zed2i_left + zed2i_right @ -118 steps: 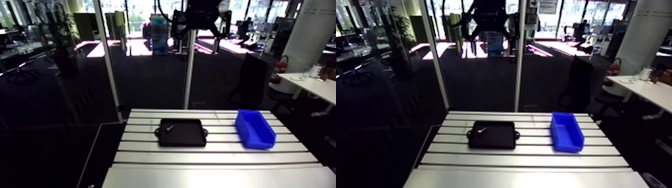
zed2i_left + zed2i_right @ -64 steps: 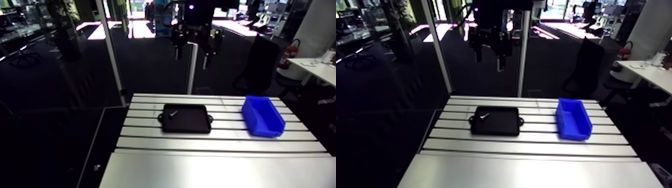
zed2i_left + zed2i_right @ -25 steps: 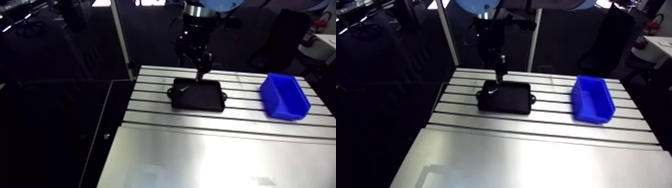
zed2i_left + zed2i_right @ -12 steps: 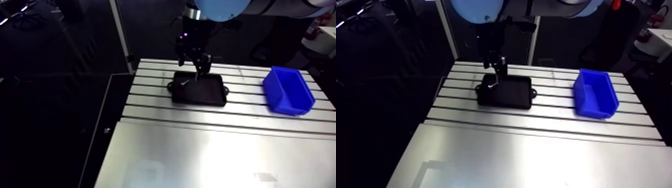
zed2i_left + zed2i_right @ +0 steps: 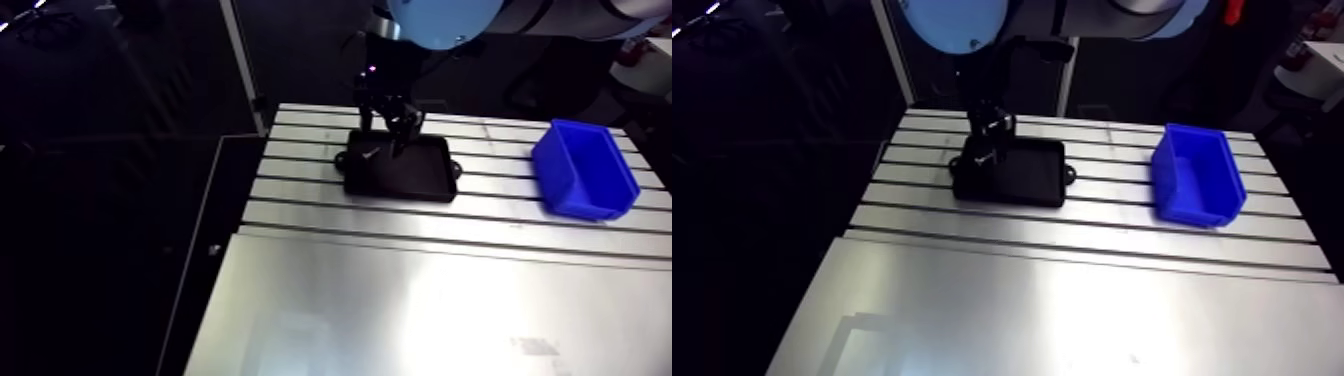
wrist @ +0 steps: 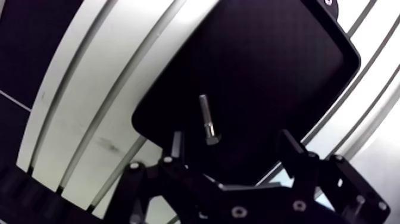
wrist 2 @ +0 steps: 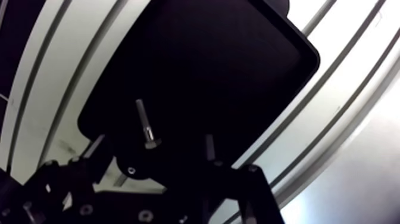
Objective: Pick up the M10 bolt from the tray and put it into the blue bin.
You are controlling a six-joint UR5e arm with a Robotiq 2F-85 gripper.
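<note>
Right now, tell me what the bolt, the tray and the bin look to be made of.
Bolt: bare metal, likely steel; grey, with bright glints along its shank and hex head.
Tray: probably moulded plastic, though coated metal is possible; matte black, rounded corners, hardly any reflection.
Blue bin: plastic, judging by its uniform saturated colour and slightly glossy walls.

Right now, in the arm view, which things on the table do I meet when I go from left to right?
black tray, with the bolt lying in its left part → blue bin
</note>
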